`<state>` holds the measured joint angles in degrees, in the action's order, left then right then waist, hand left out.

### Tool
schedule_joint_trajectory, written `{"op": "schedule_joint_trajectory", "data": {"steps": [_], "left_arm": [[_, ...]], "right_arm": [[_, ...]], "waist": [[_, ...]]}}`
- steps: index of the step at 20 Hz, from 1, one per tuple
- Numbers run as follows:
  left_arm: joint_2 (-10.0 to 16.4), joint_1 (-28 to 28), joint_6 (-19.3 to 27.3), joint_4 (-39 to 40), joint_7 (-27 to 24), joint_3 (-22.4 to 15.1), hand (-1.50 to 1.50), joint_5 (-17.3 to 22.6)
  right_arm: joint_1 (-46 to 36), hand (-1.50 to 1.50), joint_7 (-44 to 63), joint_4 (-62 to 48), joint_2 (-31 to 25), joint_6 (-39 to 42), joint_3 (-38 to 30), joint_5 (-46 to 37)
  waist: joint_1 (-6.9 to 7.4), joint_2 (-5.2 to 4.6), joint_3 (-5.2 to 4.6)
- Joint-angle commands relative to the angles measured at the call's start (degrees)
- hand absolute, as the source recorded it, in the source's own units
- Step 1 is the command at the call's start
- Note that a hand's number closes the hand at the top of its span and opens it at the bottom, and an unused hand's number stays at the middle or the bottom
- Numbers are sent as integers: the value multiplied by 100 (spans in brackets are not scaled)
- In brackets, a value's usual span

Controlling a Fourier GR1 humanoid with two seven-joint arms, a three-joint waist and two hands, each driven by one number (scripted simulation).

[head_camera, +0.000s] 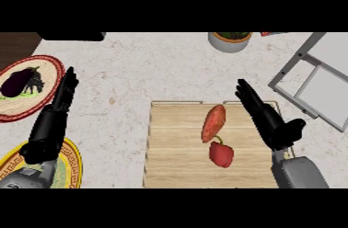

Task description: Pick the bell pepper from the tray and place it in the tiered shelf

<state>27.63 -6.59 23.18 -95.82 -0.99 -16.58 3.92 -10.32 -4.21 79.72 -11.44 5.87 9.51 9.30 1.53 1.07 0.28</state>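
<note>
The bell pepper (222, 154) lies on the wooden tray (170, 169), 1 of 2 vegetables there, its stem pointing up at a long orange vegetable (214, 122) just beside it. The right hand (268, 121) hovers over the tray's right edge, fingers straight and holding nothing. It is on the side nearest the tiered shelf (333, 52), probably to grasp the pepper from there. The left hand (51, 126) rests open at the left, likely to keep clear.
</note>
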Motion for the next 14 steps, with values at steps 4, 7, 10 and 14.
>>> {"op": "schedule_joint_trajectory", "data": {"steps": [4, 7, 10, 14], "left_arm": [[-169, 190, -198, 232, 136, 4, 0, 239], [-375, 233, -193, 322, 297, -133, 0, 357], [-346, 311, -143, 338, 324, -64, 0, 367], [-433, 365, -406, 479, 282, -187, 0, 525]], "right_arm": [[299, -150, 239, 1121, 27, -1871, -631, -793], [65, -150, -253, 1601, 1087, -1983, -1061, 1180], [1127, 150, 87, 579, -769, -3169, -1537, -1611], [1685, -150, -839, 1134, 704, -5080, -1818, -1874]], "waist": [[-415, -47, -52], [-693, 83, 224], [-1033, -178, -165], [-728, -72, -39]]}}
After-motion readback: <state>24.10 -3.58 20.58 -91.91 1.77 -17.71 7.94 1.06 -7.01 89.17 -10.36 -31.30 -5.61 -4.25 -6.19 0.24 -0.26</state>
